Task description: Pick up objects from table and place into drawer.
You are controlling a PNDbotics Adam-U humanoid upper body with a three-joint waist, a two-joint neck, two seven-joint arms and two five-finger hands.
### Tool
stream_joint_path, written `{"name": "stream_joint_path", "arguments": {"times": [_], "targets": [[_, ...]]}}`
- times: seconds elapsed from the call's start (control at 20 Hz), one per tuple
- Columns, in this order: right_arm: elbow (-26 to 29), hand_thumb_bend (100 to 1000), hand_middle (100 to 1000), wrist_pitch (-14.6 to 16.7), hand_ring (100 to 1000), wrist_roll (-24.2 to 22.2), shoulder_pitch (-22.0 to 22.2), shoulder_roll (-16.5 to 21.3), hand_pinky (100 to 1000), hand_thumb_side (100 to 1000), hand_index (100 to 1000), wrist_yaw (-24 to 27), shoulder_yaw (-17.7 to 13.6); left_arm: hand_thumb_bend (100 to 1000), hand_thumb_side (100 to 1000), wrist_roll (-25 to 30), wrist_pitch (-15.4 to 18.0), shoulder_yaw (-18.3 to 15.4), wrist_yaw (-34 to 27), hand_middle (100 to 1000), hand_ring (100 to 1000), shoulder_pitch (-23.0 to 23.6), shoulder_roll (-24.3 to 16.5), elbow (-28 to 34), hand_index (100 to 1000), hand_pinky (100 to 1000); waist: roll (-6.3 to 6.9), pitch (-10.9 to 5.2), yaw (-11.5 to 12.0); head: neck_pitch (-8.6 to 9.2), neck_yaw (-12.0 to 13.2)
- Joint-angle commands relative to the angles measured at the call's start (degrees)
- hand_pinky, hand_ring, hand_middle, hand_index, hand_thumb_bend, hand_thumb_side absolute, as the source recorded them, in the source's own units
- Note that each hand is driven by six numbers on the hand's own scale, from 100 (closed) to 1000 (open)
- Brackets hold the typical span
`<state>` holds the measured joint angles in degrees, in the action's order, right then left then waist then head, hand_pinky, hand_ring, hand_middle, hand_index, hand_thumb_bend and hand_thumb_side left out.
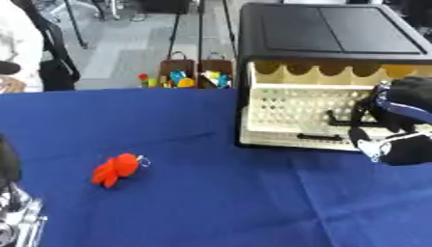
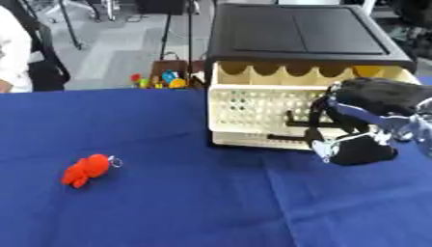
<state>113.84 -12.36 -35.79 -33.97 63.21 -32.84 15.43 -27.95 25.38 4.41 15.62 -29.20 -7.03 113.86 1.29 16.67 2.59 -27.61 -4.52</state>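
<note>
The right robot hand (image 2: 358, 128), black with silver parts, hangs in front of the cream perforated plastic drawer (image 2: 262, 113), which stands pulled out from the black box-shaped cabinet (image 2: 295, 34). Its fingers (image 2: 325, 144) are curled, pointing toward the drawer's front face near the dark handle slot; whether they hold the handle or anything else cannot be told, since the hand covers that part of the drawer.

Well apart from this robot hand, off to its left and nearer the robot, a small orange soft toy with a metal ring (image 1: 118, 170) lies on the surface covered in blue cloth (image 1: 219, 202), touching nothing else.

The left robot hand (image 1: 17, 212) shows only in part at the lower left corner of the left eye view, near the toy's side of the surface but not touching it; its fingers cannot be made out.
</note>
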Motion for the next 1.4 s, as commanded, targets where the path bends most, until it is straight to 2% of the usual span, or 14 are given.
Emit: {"name": "stream_joint_path", "arguments": {"times": [0.05,0.4,0.75,1.0,1.15,1.4], "targets": [[0.7,100,249,0.5,251,0.0,-1.5,0.6,100,503,618,0.6,-0.1,537,817,0.3,0.0,-0.1,-0.2,688,709,-0.5,-0.1,0.7,860,529,-0.30,-1.35,0.0,0.33,-0.2],[0.7,100,251,0.5,256,-0.7,-2.6,0.3,100,504,611,-1.0,0.9,537,817,0.3,0.1,-0.1,-0.2,688,709,-0.4,-0.1,0.7,861,529,-0.50,-1.25,0.0,0.25,-0.4],[0.7,100,246,-1.3,252,-1.3,-2.3,0.3,100,499,600,-3.0,1.2,538,817,0.3,0.2,-0.1,-0.2,689,710,-0.4,-0.1,0.7,861,530,-0.65,-1.18,-0.2,0.19,-0.5],[0.7,100,250,-2.5,266,-3.7,-1.6,0.6,100,487,566,-8.7,2.7,538,816,0.3,0.2,0.0,-0.2,689,710,-0.5,0.0,0.7,861,530,-0.80,-1.22,0.1,0.19,-0.7],[0.7,100,237,-3.0,250,-3.6,-2.3,-0.2,100,488,551,-12.3,3.9,539,814,0.4,0.2,0.0,-0.2,689,710,-0.5,0.0,0.7,861,531,-0.81,-1.32,0.3,0.27,-0.8],[0.7,100,232,-3.6,244,-3.0,-3.9,-1.2,100,499,553,-13.0,5.0,540,814,0.6,0.2,0.0,-0.3,690,711,-0.5,0.0,0.7,858,532,-0.85,-1.50,0.4,0.30,-0.7]]}}
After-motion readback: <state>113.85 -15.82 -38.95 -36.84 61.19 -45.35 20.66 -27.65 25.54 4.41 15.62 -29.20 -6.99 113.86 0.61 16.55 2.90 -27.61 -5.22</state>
